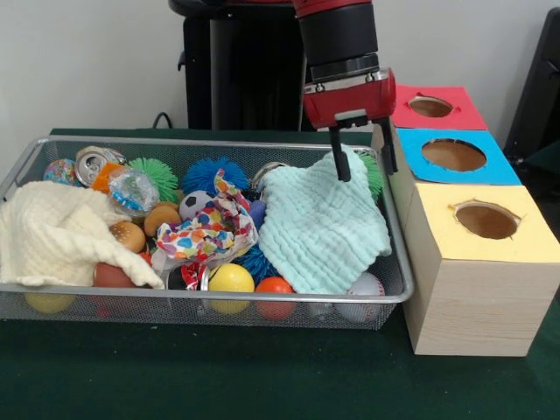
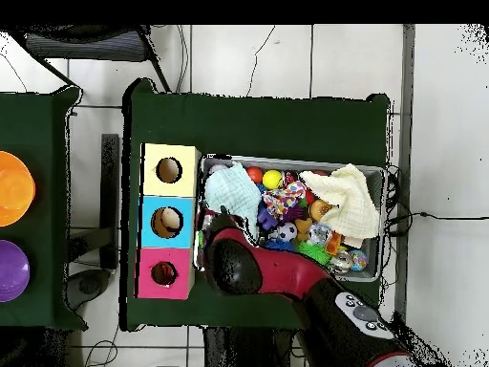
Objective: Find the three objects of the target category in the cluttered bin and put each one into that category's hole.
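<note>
Wire-mesh bin (image 1: 17,175) on the green table (image 1: 262,376), packed. Left to right in front view: cream knit cloth (image 1: 52,232) draped over the left end, crushed can (image 1: 92,162) at the far-left corner, green spiky ball (image 1: 157,175), blue spiky ball (image 1: 210,173), small soccer ball (image 1: 194,204), patterned cloth (image 1: 214,232) mid-bin, yellow ball (image 1: 230,280) and orange ball (image 1: 275,287) against the near wall, then mint waffle cloth (image 1: 324,232) covering the right third. Hand (image 1: 363,162) hangs over the mint cloth's far-right corner, fingers spread; left finger (image 1: 339,157) tip is at or just on the fabric, right finger (image 1: 386,149) sits out at the bin's right rim. Not pinching anything that I can see. Target category isn't stated; if it's cloths, the mint one is directly under the hand, long axis running toward the near wall. Wooden box (image 1: 472,289) just right of the bin: yellow hole (image 1: 486,220) nearest the camera, blue hole (image 1: 453,155) next, closest to the hand, red hole farthest.
</note>
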You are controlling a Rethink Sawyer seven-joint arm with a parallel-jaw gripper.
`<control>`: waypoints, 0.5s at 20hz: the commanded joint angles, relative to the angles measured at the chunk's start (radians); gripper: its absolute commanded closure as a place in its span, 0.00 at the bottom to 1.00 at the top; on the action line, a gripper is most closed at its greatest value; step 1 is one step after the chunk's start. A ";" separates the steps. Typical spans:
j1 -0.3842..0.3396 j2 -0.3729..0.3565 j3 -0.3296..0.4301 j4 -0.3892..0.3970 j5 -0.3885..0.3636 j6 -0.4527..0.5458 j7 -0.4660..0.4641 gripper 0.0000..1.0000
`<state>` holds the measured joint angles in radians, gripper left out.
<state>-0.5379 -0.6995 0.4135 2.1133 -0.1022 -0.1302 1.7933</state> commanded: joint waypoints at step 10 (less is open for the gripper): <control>0.119 -0.216 -0.158 -0.046 0.041 0.274 0.086 0.00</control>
<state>-0.4091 -0.8073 0.3271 2.1361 -0.1006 -0.0440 1.7933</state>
